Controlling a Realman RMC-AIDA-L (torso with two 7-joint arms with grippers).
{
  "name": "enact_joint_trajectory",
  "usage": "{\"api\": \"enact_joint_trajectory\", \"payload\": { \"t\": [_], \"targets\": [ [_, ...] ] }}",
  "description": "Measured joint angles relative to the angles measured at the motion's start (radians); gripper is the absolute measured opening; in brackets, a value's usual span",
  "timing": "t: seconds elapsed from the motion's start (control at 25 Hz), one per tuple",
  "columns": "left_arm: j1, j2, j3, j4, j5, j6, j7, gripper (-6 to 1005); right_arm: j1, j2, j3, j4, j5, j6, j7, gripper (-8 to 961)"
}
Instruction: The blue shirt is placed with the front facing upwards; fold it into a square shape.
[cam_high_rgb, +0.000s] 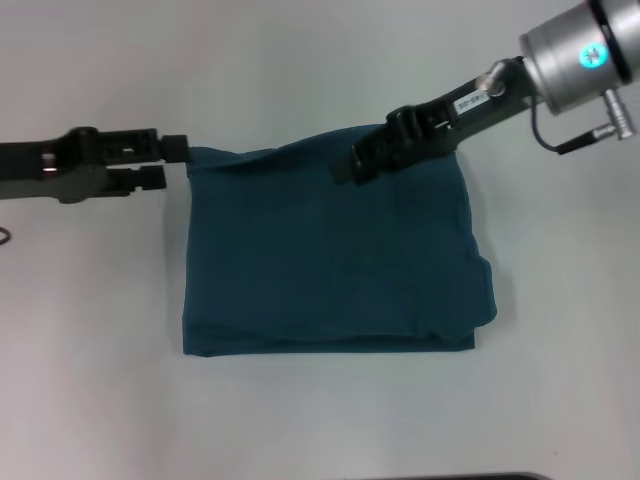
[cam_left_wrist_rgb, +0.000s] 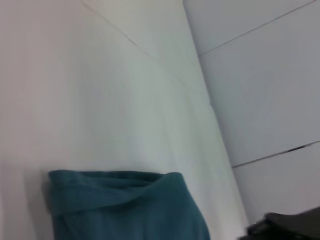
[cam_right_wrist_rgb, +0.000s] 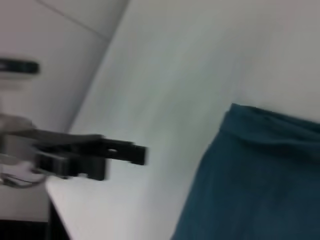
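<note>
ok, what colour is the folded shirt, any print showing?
Plain dark teal-blue, no print visible on the blue shirt. Head view shows it best.

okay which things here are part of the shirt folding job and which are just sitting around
Part of the job:
- dark teal-blue cotton shirt, folded to a rough square
- left gripper, at the shirt's far left corner
- right gripper, over its far edge

Just there:
- white table

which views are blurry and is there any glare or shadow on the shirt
Head view: fairly sharp, even light, no glare on the blue shirt, only soft shading along its folds. Left wrist view: soft focus throughout. Right wrist view: the most blurred, with the left gripper smeared; the right gripper reads clearly only from the head.
</note>
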Motion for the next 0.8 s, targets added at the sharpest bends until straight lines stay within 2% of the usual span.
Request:
{"api": "enact_joint_trajectory", "payload": {
  "t": [0.24,0.48,0.56,0.6,0.8],
  "targets": [
    [0.006,0.022,-0.075,-0.033,-0.002,0.074,-0.011,793,0.014,0.03,-0.01,0.001,-0.016,0.133,-0.108,432],
    [-0.012,0.03,-0.069,-0.026,0.002,0.079,-0.026,793,0.01,0.039,-0.01,0.01,-0.034,0.236,-0.05,430],
    [-0.03,0.031,-0.054,-0.005,0.006,0.07,-0.027,793,0.002,0.023,-0.005,0.005,-0.045,0.22,-0.023,430],
    [-0.043,0.031,-0.045,0.009,0.008,0.062,-0.028,793,0.002,0.023,-0.005,0.005,-0.045,0.22,-0.023,431],
    [-0.116,0.025,0.038,0.104,0.012,-0.069,-0.066,793,-0.025,-0.023,0.004,0.0,-0.055,0.192,0.01,432]
  ]
}}
